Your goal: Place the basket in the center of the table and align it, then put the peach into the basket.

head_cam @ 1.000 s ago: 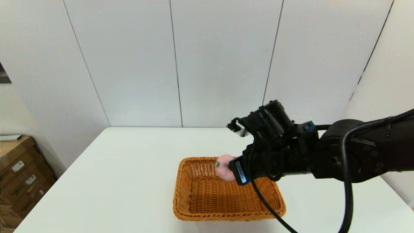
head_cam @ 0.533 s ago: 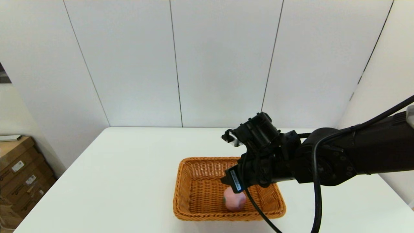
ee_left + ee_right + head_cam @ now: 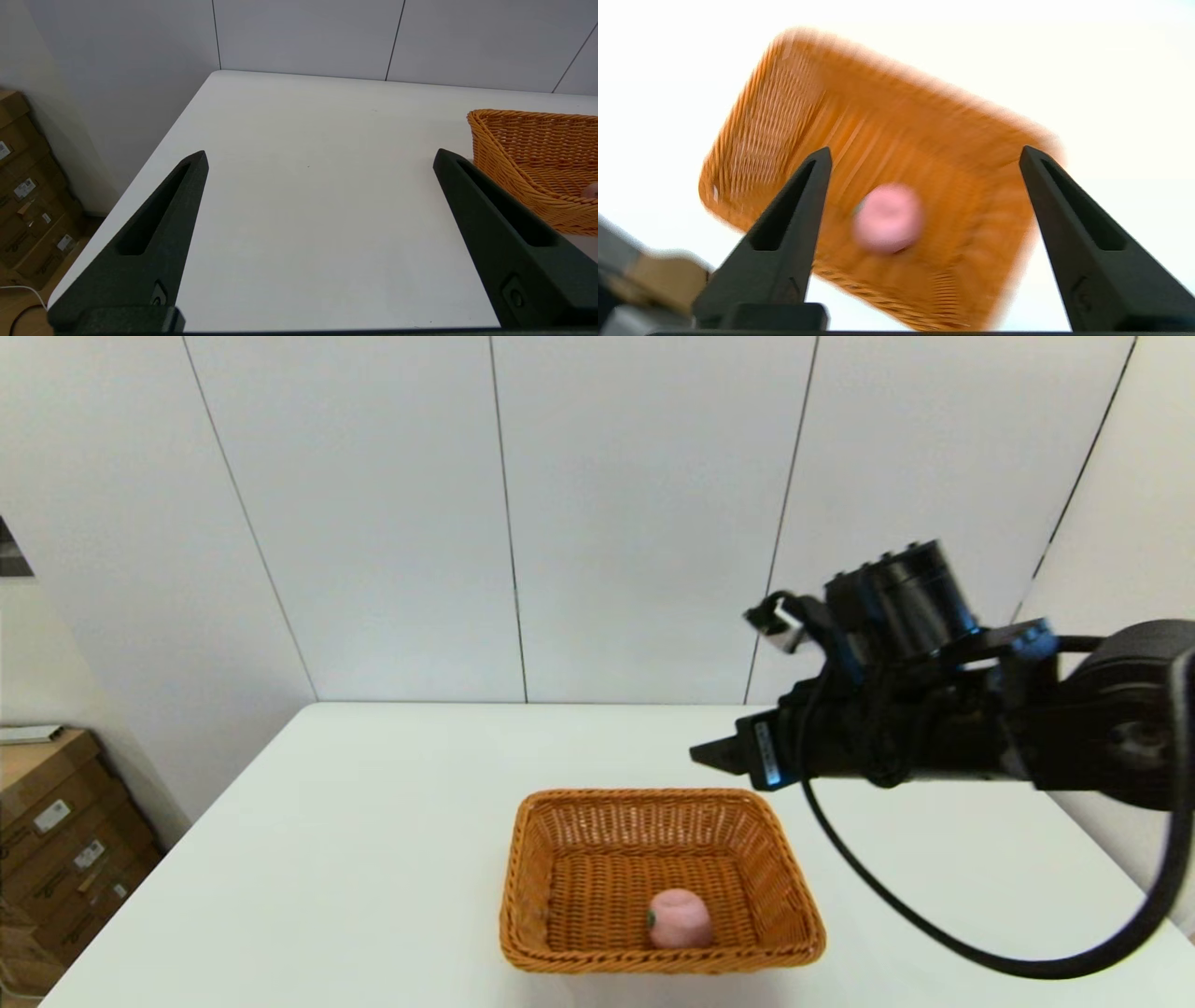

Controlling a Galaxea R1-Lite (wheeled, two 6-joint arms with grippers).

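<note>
Head view: right gripper (image 3: pixel 714 755) wide, empty above basket (image 3: pixel 537 859); peach (image 3: pixel 679 918) against its near wall.

The right arm reaches in from the right side of the head view, held high and nearly level, its dark wrist block and cable loop well visible; the right pincer (image 3: pixel 711 754) points toward the left, raised in the air; in the right wrist view its two black fingers (image 3: pixel 784 233) stand wide apart with nothing between them; the right pincer (image 3: pixel 924 156) holds nothing. The left arm is out of the head view; the left pincer (image 3: pixel 320 156) appears only in its own wrist view, raised and still, its fingers (image 3: pixel 159 224) also spread wide and empty.
</note>
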